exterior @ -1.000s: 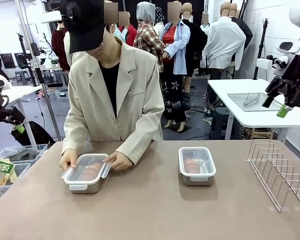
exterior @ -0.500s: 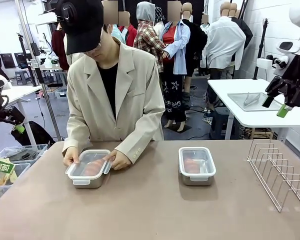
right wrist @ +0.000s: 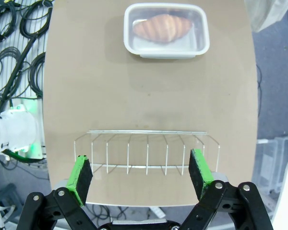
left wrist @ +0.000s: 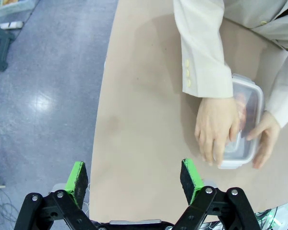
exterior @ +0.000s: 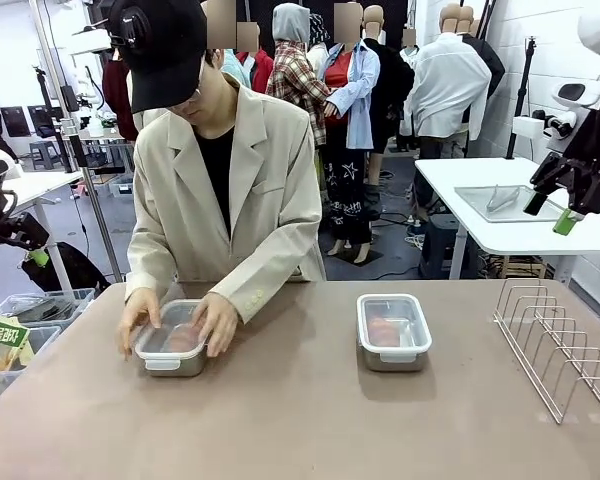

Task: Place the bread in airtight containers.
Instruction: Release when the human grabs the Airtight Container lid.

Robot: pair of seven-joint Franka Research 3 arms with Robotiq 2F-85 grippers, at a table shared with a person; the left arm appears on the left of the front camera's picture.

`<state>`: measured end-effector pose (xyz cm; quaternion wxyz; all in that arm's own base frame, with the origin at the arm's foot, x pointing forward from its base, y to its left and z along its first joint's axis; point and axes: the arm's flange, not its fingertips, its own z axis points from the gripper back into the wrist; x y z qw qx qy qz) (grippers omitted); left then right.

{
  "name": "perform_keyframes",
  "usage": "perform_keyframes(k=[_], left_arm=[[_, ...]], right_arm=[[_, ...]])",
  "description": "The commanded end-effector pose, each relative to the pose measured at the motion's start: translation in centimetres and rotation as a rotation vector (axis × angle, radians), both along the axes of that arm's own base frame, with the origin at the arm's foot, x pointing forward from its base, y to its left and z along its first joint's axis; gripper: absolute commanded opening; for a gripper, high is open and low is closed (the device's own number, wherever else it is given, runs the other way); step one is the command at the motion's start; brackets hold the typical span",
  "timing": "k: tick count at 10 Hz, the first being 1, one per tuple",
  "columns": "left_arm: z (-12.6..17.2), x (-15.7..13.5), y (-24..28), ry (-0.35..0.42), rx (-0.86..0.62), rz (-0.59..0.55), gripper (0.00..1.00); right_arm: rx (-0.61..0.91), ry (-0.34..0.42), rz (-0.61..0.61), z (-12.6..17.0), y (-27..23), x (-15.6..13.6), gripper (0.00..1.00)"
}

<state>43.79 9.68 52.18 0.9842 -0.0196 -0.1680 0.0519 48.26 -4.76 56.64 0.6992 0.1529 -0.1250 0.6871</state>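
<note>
Left claw (left wrist: 134, 178) open | right claw (right wrist: 142, 173) open | croissant (right wrist: 163, 27) lengthwise in lidded tin (right wrist: 166, 30)

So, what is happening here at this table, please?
A person is pressing both hands on the clear lid of the left tin, which holds a roll. The other tin sits lidded on the table with its roll inside. The left gripper and the right gripper are open and hang off to the sides, touching nothing. A wire rack stands at the right end of the table.
</note>
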Motion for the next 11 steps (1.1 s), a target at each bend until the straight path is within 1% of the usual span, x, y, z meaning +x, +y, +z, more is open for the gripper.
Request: perform_keyframes(k=[1,11], left_arm=[[0.1,-0.02,0.16,0.0,0.007,0.004,1.0],[0.1,-0.02,0.16,0.0,0.007,0.004,1.0]], right_arm=[[-0.009,0.021,-0.012,-0.08,0.19,-0.1,1.0],[-0.009,0.021,-0.012,-0.08,0.19,-0.1,1.0]])
